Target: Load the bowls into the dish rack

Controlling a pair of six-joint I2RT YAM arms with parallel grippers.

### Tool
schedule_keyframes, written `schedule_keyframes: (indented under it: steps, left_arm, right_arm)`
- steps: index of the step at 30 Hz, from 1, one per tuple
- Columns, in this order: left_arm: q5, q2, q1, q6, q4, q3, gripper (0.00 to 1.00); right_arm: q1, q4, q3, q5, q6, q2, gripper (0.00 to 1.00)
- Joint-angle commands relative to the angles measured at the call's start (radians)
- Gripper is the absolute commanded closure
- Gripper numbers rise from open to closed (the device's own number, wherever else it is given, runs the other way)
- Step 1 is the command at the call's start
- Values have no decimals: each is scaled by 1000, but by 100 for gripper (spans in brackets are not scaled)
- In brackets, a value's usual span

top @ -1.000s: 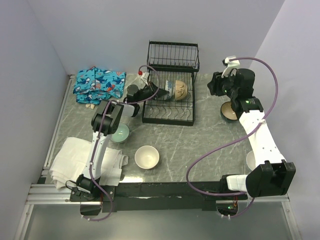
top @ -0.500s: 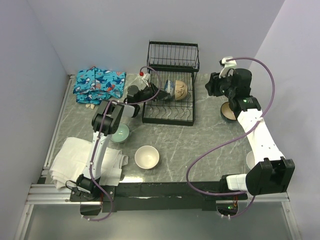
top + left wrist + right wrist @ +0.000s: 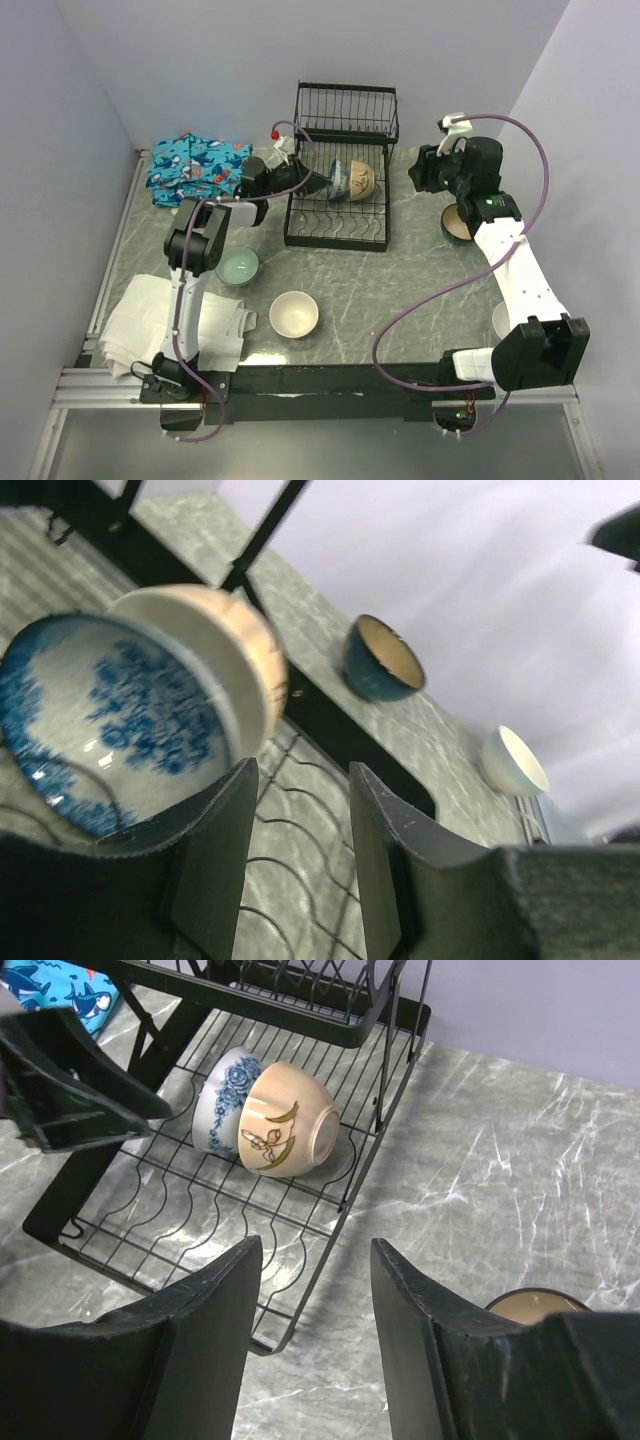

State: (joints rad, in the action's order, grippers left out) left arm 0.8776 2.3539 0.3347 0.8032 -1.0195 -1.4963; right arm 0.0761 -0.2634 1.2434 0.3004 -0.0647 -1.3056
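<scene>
From above, the left pincer (image 3: 312, 183) reaches over the left rim of the black wire dish rack (image 3: 340, 230), jaws apart and empty. Just past its tips two bowls stand on edge in the rack, nested. The blue-and-white bowl (image 3: 338, 180) is nearer and the tan bowl (image 3: 364, 182) behind it. Their mouths face this pincer, and their shared axis runs across the rack. The right pincer (image 3: 424, 172) hovers right of the rack, jaws apart. A dark bowl (image 3: 460, 224) stands upright on the tabletop (image 3: 400, 280) near it. A pale green bowl (image 3: 238, 265) and a cream-white bowl (image 3: 294, 313) sit mouth-up nearer the bottom of the picture than the left pincer.

Left wrist: the blue-patterned inside faces the fingers (image 3: 215, 860), and rack wires show through the gap between them.

Right wrist: the fingers (image 3: 440, 1360) are spread with nothing between them. Ahead and to the left, the tan bowl's foot points toward this pincer.
</scene>
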Motion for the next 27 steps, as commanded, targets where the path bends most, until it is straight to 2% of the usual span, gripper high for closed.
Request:
schedule_keyframes:
  steps: [1, 5, 7, 8, 9, 10, 11, 12, 13, 14, 16, 17, 21, 23, 27]
  left_arm:
    - [93, -116, 3, -67, 70, 13, 53]
    - [171, -275, 3, -192, 234, 154, 53]
    - [170, -428, 7, -368, 390, 239, 52]
    - [153, -541, 15, -456, 611, 258, 52]
    - [135, -595, 21, -651, 733, 269, 51]
    - [108, -648, 27, -738, 836, 286, 51]
    - [71, -747, 36, -809, 1009, 301, 50]
    - [10, -796, 40, -934, 1071, 318, 50]
    - [-21, -842, 41, -982, 1129, 362, 49]
    - [-50, -925, 40, -1022, 1207, 389, 48]
    - [-120, -994, 38, -1110, 1281, 456, 46]
    - [-140, -1052, 30, -1130, 1314, 475, 45]
    - [-204, -1165, 4, -1109, 1397, 545, 43]
    - [-218, -1209, -20, -1086, 1394, 583, 41]
    - [-207, -1223, -75, -1059, 1385, 623, 40]
  right_arm:
    - [7, 46, 25, -9, 0, 55, 44]
    - [7, 14, -36, -55, 54, 101, 42]
    - [19, -29, -62, -69, 103, 108, 41]
    - [30, -58, -73, -73, 118, 106, 42]
    - [39, -63, -91, -75, 121, 100, 42]
    - [43, -60, -102, -75, 132, 77, 43]
    - [44, -54, -107, -57, 155, 62, 43]
    - [44, -48, -113, -41, 160, 28, 45]
    - [47, -42, -111, -21, 151, 10, 46]
    - [63, -30, -111, 32, 97, -4, 46]
    - [89, -37, -102, 148, -22, -46, 45]
    - [114, -69, -99, 252, -176, -55, 43]
    - [168, -212, -50, 397, -524, -128, 38]
    - [192, -355, -16, 417, -715, -165, 37]
    - [247, -549, 62, 369, -943, -260, 36]
